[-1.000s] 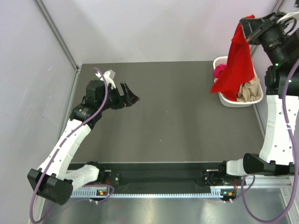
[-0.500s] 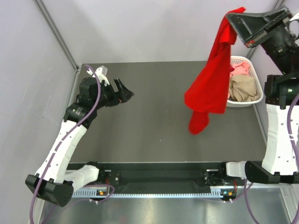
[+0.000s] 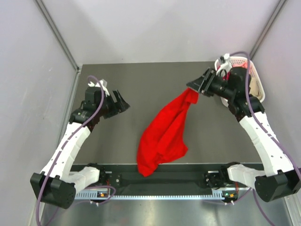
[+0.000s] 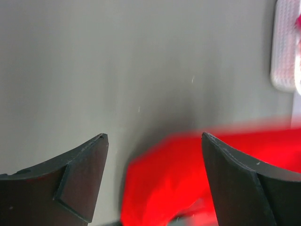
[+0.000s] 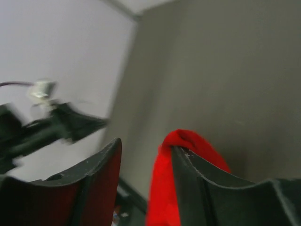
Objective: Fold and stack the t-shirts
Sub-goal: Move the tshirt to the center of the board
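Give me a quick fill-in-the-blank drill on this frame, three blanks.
1. The t-shirt stretched across the table is ___ in colour.
2. The left gripper is empty, and its jaws stand ___.
3. The white basket sits at the table's far ___ corner.
Missing words: red; open; right.

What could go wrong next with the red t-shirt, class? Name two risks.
The red t-shirt lies bunched, its lower end overhanging the table onto the base rail: it may slip off or snag. Cloth looks draped on a finger of the open right gripper, so pulling away could drag it.
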Controlling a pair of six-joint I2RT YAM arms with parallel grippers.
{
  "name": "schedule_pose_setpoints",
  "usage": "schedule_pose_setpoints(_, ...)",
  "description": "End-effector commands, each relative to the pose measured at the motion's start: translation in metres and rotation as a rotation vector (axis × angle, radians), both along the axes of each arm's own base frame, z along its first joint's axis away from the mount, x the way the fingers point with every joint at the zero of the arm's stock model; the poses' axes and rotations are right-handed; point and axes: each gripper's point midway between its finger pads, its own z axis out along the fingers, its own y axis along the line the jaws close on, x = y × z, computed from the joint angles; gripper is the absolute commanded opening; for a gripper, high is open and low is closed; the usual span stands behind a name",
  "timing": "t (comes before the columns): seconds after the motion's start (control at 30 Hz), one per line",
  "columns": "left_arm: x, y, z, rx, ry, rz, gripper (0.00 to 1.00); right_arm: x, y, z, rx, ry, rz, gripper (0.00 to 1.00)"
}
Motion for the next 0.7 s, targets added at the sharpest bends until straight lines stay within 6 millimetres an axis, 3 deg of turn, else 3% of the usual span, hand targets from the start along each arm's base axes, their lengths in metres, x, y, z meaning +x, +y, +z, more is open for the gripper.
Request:
schedule_pose_setpoints(0.0,-0.009,-0.019,-0.016,-0.032,0.013,-0.132,0.84,0.012,-0.075,-0.091,-0.408,0.164,-0.346,0.48)
schedule_pose_setpoints(0.07,-0.019,-0.024,-0.034,-0.014,0.046,-0.174,0.84,0.010,-0.094,-0.116,-0.499,0.237,-0.418,0.52)
schedule_pose_setpoints(0.23,-0.057,-0.044,-0.083,0.026,0.168,-0.240,0.84,-0.005,-0.085,-0.164,-0.585,0.318,-0.349,0.52)
schedule_pose_setpoints(0.37,-0.084,-0.066,-0.115,0.018,0.260,-0.285,0.84,-0.032,-0.055,-0.214,-0.632,0.412,-0.266,0.52)
schedule_pose_setpoints(0.43,-0.091,-0.068,-0.128,0.037,0.289,-0.283,0.83,-0.041,-0.041,-0.225,-0.633,0.419,-0.240,0.52)
schedule_pose_setpoints(0.47,-0.097,-0.072,-0.132,0.040,0.303,-0.291,0.83,-0.056,-0.027,-0.236,-0.641,0.436,-0.195,0.51)
schedule_pose_setpoints(0.67,-0.120,-0.086,-0.149,-0.008,0.359,-0.343,0.84,-0.097,0.032,-0.253,-0.638,0.358,-0.001,0.57)
